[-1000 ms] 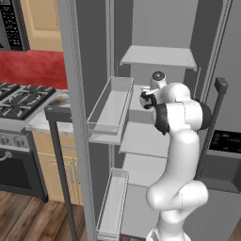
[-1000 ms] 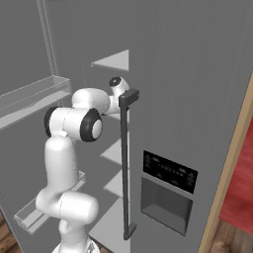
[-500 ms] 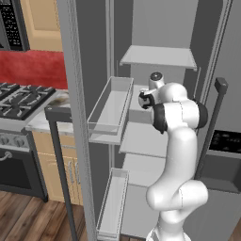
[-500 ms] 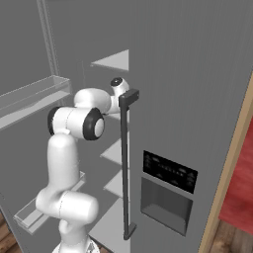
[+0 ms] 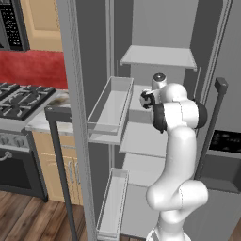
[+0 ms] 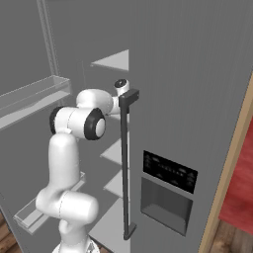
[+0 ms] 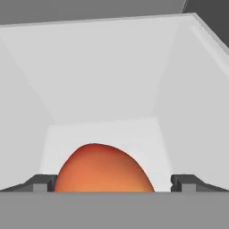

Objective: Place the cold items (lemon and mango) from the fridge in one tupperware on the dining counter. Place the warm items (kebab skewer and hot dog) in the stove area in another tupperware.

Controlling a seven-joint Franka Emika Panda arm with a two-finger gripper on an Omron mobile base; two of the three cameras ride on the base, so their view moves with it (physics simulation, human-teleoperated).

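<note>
Hand view gives us the mango [image 7: 103, 169], orange-red and rounded, lying on the pale fridge shelf [image 7: 103, 129] directly ahead of the gripper [image 7: 114, 182]. We see one dark fingertip [image 7: 41, 183] on each side of the fruit, jaws spread wide with the mango between them, and we cannot make out any contact with its skin. From the left base view, we see the white arm [image 5: 176, 141] reaching into the open fridge [image 5: 160, 28] at the level of the middle shelves, beside the clear door bin [image 5: 110, 110]. To its left stands the stove [image 5: 21, 101].
</note>
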